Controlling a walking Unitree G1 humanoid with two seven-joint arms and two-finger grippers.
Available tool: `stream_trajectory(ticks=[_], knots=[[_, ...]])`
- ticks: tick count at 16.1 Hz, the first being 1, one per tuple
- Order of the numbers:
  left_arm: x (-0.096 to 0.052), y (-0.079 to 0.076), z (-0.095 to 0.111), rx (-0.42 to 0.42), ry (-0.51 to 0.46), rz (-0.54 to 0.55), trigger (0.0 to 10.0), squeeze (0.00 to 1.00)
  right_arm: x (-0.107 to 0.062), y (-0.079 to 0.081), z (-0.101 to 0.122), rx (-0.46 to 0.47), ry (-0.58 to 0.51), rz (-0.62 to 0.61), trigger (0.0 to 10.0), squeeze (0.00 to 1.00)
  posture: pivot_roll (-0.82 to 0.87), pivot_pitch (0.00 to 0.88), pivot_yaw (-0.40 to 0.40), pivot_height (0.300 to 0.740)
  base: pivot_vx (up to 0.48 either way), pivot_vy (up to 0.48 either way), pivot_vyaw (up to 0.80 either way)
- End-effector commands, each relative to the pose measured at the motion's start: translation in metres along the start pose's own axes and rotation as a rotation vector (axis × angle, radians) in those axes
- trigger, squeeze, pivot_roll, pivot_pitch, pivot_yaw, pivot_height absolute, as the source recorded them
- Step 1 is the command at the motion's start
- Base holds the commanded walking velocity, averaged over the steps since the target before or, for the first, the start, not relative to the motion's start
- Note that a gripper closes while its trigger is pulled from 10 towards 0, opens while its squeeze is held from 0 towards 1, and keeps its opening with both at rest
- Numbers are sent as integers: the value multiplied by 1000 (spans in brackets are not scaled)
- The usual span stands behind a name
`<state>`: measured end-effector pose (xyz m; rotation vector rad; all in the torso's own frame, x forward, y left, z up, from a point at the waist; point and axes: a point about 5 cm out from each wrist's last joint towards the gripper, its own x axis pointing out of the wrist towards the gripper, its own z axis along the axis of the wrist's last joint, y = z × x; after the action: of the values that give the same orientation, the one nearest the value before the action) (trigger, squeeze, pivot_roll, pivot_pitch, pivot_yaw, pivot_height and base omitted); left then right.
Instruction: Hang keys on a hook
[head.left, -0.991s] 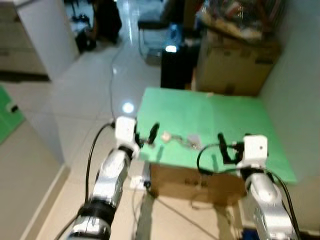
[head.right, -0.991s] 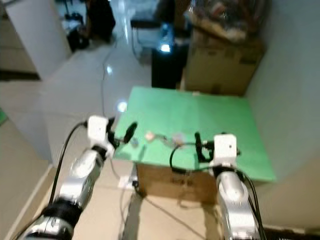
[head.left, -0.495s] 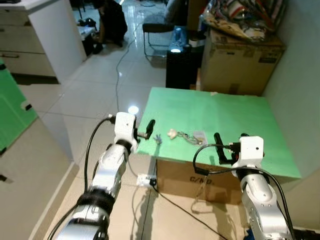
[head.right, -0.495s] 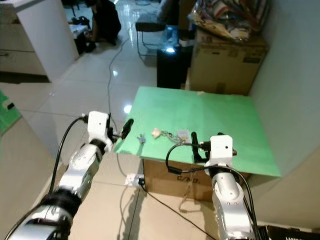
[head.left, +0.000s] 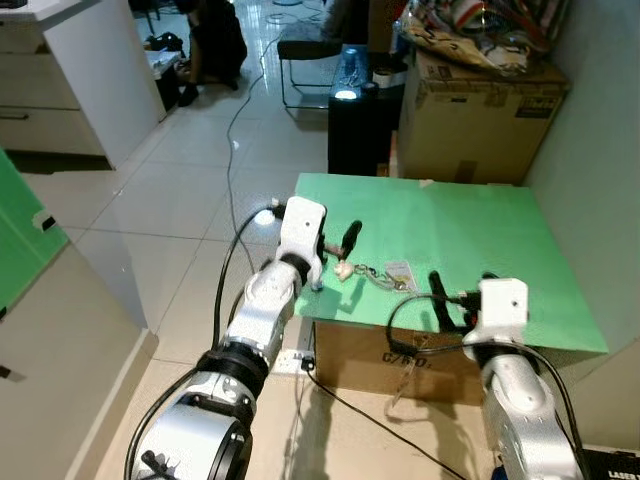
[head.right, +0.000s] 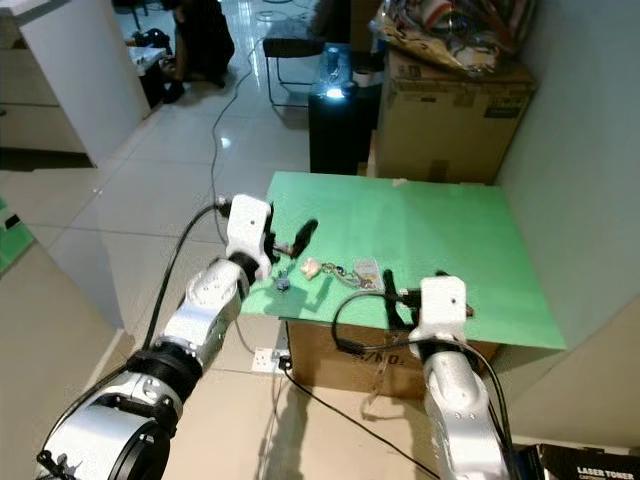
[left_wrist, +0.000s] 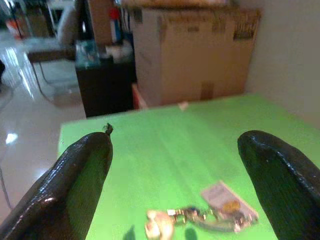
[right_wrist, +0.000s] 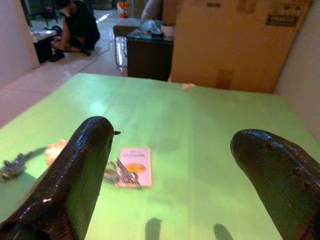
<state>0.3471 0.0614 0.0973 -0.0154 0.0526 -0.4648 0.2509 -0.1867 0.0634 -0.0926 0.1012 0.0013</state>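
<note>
1. Since half a second ago, the left gripper has moved in slightly from the tabletop's left edge to hover over the flat green tabletop, close to the keys; the right gripper has barely shifted.

2. Nearest the robot, the right gripper hangs over the front edge of the tabletop, jaws spread wide and holding nothing. In its wrist view the keys lie ahead of it and off to one side, not between the fingers.

3. A little further in lies the small bunch of metal keys on a chain with a pale fob and a flat white card tag, flat on the tabletop near the front edge. Its long axis runs left to right, fob end toward the left arm, card end toward the right.

4. The left gripper hovers just beside the fob end, jaws spread and empty; its wrist view shows the bunch low between the two fingers. It seems the better-placed arm for the pick.

5. Beyond stand a brown cardboard box and a black cabinet. I can make out no hook.
</note>
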Motion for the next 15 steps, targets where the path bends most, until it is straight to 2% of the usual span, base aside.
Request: stream_trajectory(ticks=[1, 2, 5, 7, 10, 15], knots=[[2, -2, 1, -1, -8, -5, 10000, 0, 0, -3, 10, -15, -46, -18, 10000, 0, -222, 0, 79, 740, 480, 0, 0], [4, -6, 2, -5, -9, -14, 10000, 0, -1, -4, 9, -26, -35, -27, 10000, 0, -228, 0, 82, 740, 480, 0, 0], [7, -12, 5, -25, -15, -34, 10000, 0, -7, -4, 5, -22, -13, -27, 10000, 0, -241, 0, 85, 740, 480, 0, -704], [8, -10, 6, 38, -23, 12, 10000, 0, -9, -5, 6, -25, -27, -32, 10000, 0, -246, 0, 84, 740, 384, 0, -222], [11, -7, 11, 34, -30, 23, 10000, 0, -10, -6, 8, -28, -31, -33, 10000, 0, -246, 0, 82, 740, 0, 0, 0], [12, 12, 14, 19, -11, 131, 10000, 0, -11, -3, 8, -28, -27, -23, 10000, 0, -242, 0, 77, 740, 0, 0, 0]])
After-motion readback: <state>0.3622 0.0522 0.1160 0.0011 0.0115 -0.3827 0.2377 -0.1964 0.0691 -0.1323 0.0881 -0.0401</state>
